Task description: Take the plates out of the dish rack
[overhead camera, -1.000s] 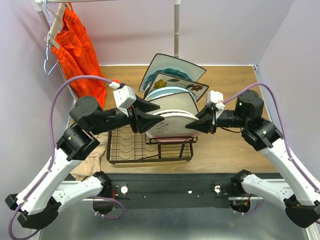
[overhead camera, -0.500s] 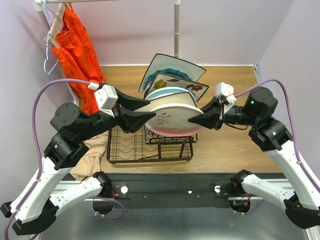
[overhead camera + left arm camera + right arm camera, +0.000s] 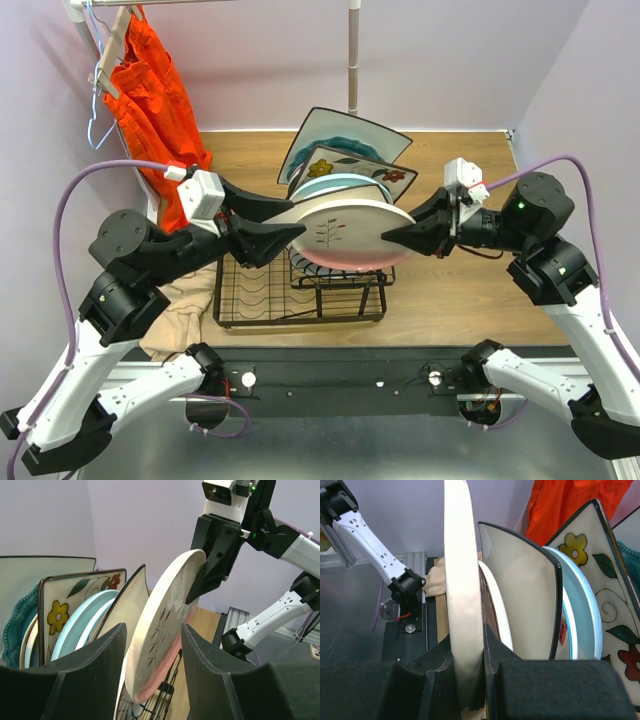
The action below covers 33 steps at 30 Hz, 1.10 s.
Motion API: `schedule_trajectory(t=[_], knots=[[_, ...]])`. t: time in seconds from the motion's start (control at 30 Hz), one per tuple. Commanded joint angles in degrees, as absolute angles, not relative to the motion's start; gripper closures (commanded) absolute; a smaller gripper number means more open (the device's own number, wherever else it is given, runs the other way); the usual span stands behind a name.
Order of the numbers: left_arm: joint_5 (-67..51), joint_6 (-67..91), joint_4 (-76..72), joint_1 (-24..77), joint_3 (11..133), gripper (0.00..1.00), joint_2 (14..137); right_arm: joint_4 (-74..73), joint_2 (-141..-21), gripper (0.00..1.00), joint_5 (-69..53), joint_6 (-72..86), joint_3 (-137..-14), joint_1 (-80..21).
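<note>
Right gripper [image 3: 402, 238] is clamped on the right rim of the cream-pink plate [image 3: 350, 235], which sits tilted mid-frame over the dish rack [image 3: 250, 300]. Left gripper [image 3: 288, 232] is part open, straddling the left rim with gaps either side. The plate spans straight across between them, edge-on to both.

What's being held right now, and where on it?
The round cream-and-pink ceramic plate: the right gripper clamps its right rim. The left gripper straddles the opposite rim; whether it grips cannot be told.
</note>
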<state>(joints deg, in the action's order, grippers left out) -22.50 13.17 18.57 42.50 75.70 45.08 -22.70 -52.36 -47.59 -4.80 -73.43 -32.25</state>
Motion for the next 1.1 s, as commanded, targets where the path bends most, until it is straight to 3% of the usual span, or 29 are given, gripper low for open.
schedule_trajectory(t=[0.0,0.7,1.07], knots=[[-21.9,14.2,19.1,42.7,77.7,0.43,43.8,-16.6,-50.4,0.99,-46.0,-2.1,-78.4,-32.3],[-24.2,18.2,17.5,42.7,78.4,0.43,40.6,-9.0,-55.3,0.99,-38.7,14.3,-88.4,-32.3],[-24.8,18.4,16.9,42.7,78.3,0.43,41.0,1.2,-61.2,0.99,-21.8,30.0,-91.8,-32.3]])
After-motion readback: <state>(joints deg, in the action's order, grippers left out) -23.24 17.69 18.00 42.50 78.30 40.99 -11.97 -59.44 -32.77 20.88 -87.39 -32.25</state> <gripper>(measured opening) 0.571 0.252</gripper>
